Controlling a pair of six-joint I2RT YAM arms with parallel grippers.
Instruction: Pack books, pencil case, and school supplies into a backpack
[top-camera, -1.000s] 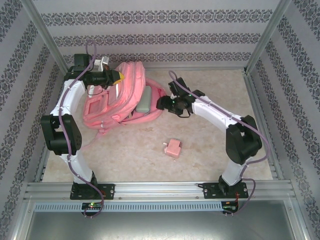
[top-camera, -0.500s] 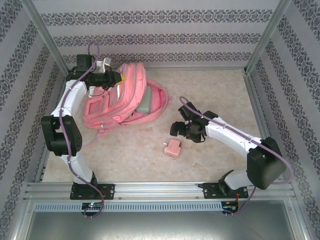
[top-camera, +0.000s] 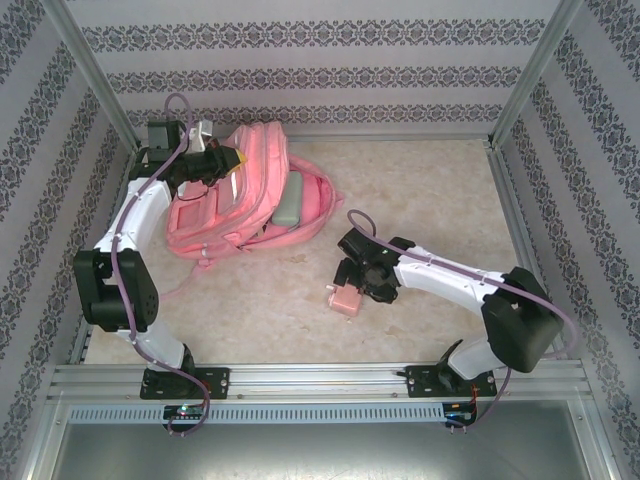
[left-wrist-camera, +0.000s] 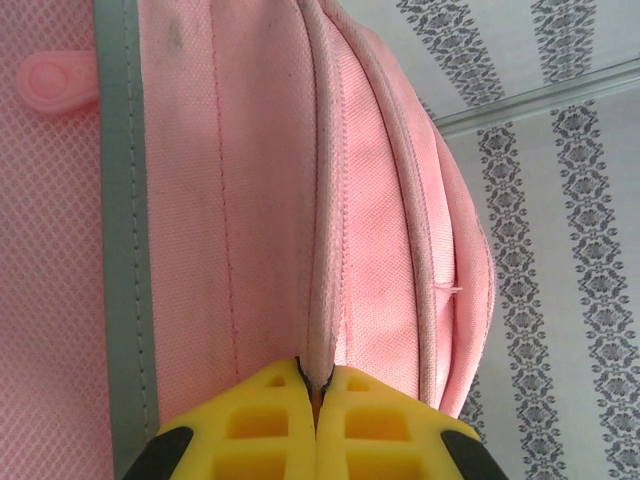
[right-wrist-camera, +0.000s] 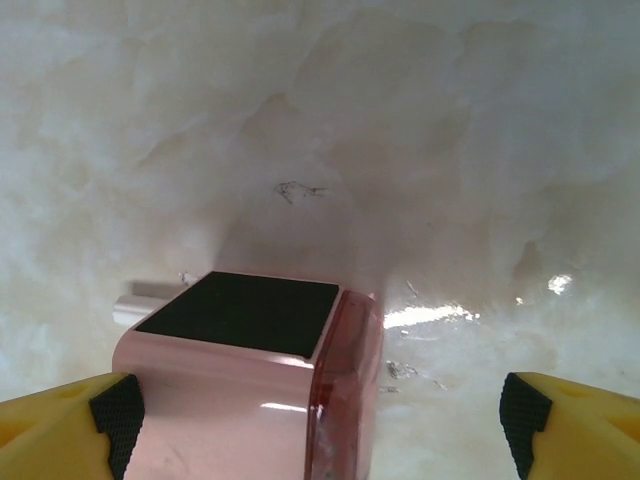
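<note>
The pink backpack (top-camera: 240, 200) lies at the back left with its main opening facing right. A pale mint-green pencil case (top-camera: 290, 203) rests in that opening. My left gripper (top-camera: 234, 158) is shut on a piped seam along the backpack's top edge; in the left wrist view the yellow fingers (left-wrist-camera: 270, 420) pinch the pink ridge (left-wrist-camera: 318, 300). A small pink boxy block (top-camera: 347, 302) with a black face (right-wrist-camera: 245, 312) lies mid-table. My right gripper (top-camera: 350, 285) hangs open right over it, with a finger (right-wrist-camera: 60, 430) on each side and not touching it. The books are out of view.
A pink strap (top-camera: 185, 285) trails from the backpack toward the left arm's base. Patterned walls and metal posts (top-camera: 520, 75) enclose the marble tabletop (top-camera: 430, 190). A metal rail (top-camera: 320, 380) runs along the near edge.
My right arm has drawn back from the backpack's opening, swung down over the pink block, and its jaws have opened wide. The left gripper keeps its hold on the backpack's seam.
</note>
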